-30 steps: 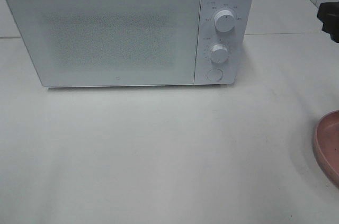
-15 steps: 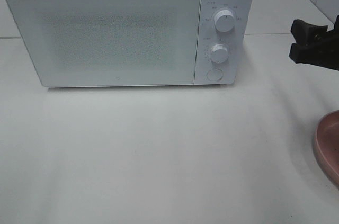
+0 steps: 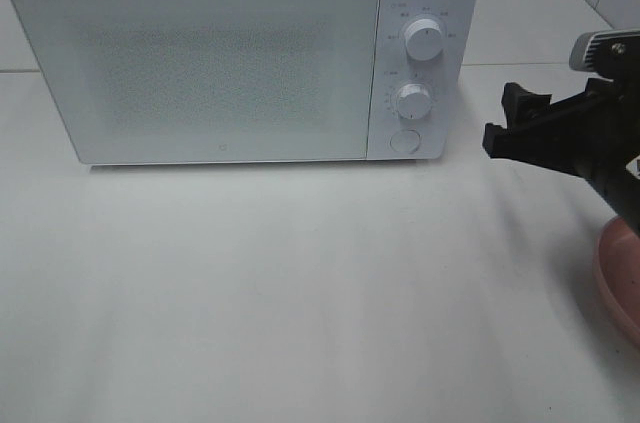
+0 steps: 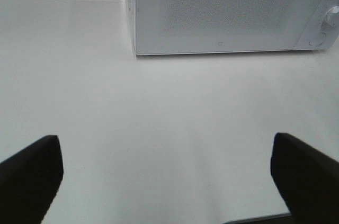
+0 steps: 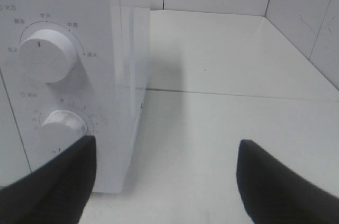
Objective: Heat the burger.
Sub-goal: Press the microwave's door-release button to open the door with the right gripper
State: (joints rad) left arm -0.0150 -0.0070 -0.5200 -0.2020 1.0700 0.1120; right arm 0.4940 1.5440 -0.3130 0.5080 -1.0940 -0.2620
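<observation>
Right gripper [image 3: 508,123] hangs just beside the microwave [image 3: 200,63] controls, jaws wide and empty, likely lining up on the door button [image 3: 404,140], since the door is shut. Left gripper [image 4: 169,181] is wide and empty, parked over the table [image 3: 300,293]. Burger not in view; only the pink plate [image 3: 622,278] rim shows.

The right gripper [image 3: 503,120] has advanced leftward toward the microwave [image 3: 240,53].

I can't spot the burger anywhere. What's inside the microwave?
The microwave door is shut and its speckled window shows nothing, so the inside is hidden. No burger is in view; only a pink plate shows, at the right edge.
</observation>
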